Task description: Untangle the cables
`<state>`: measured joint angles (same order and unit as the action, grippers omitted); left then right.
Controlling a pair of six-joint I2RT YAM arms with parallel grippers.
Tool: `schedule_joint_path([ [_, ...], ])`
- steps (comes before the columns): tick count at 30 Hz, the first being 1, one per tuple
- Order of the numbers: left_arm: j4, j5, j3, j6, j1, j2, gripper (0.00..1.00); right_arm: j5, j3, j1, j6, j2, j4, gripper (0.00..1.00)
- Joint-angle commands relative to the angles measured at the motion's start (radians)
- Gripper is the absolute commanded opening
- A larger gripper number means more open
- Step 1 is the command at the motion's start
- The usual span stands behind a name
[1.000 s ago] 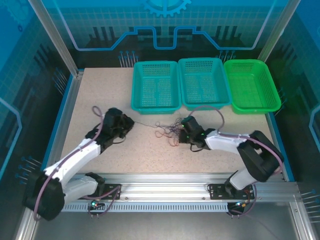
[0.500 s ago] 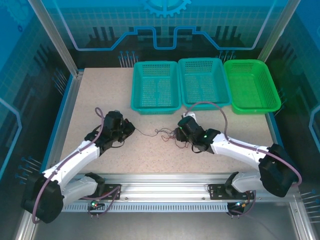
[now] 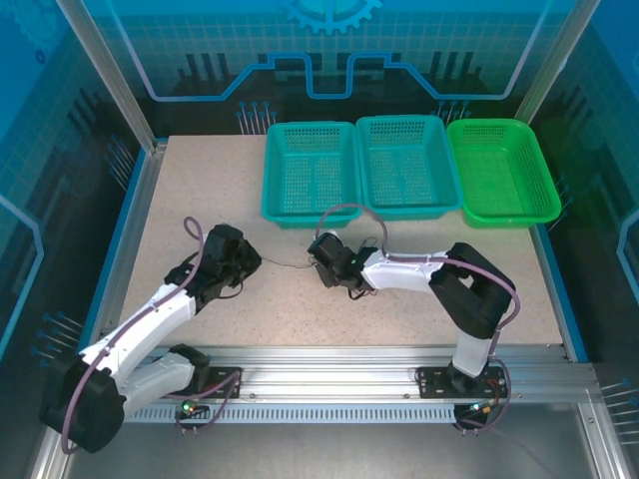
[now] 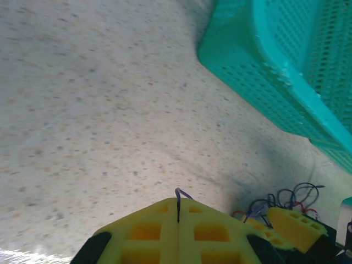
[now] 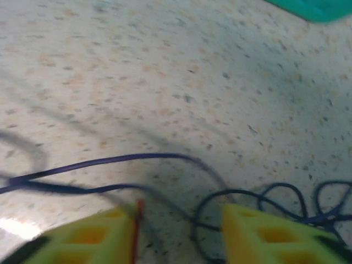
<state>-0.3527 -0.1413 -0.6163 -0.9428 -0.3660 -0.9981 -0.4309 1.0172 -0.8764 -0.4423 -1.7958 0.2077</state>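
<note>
Seeing my left jaws pinched shut on one strand of the cables (image 4: 177,203) while right jaws sit apart around dark loops.

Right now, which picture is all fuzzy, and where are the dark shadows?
Right wrist view: fuzziest, the thin dark blue cable and the open right claw look smeared. Left wrist view: sharper, with a dark shadow on the speckled beige table beside the teal plastic mesh basket. Top external view: clear and evenly lit.
</note>
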Motion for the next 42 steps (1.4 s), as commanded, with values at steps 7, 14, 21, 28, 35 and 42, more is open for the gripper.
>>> schedule_joint_path([
  [7,-0.295,-0.088,0.048,-0.028,0.273,0.232,0.00,0.027,-0.281,0.266,-0.156,0.235,-0.005,0.11],
  [14,-0.009,0.142,0.144,0.045,0.242,0.160,0.00,0.204,-0.290,0.271,-0.098,0.277,-0.064,0.00],
  [21,0.125,0.060,0.082,0.334,0.036,0.189,0.66,0.341,-0.219,0.267,0.076,0.324,-0.058,0.00],
  [28,0.481,0.226,0.074,0.777,-0.271,0.127,0.85,0.436,-0.174,0.261,0.157,0.383,-0.010,0.00],
  [35,0.604,0.277,0.032,0.967,-0.371,-0.132,0.89,0.536,-0.152,0.254,0.141,0.464,0.016,0.00],
  [42,0.763,0.298,-0.016,0.907,-0.387,-0.384,0.89,0.595,-0.144,0.250,0.093,0.506,0.016,0.00],
])
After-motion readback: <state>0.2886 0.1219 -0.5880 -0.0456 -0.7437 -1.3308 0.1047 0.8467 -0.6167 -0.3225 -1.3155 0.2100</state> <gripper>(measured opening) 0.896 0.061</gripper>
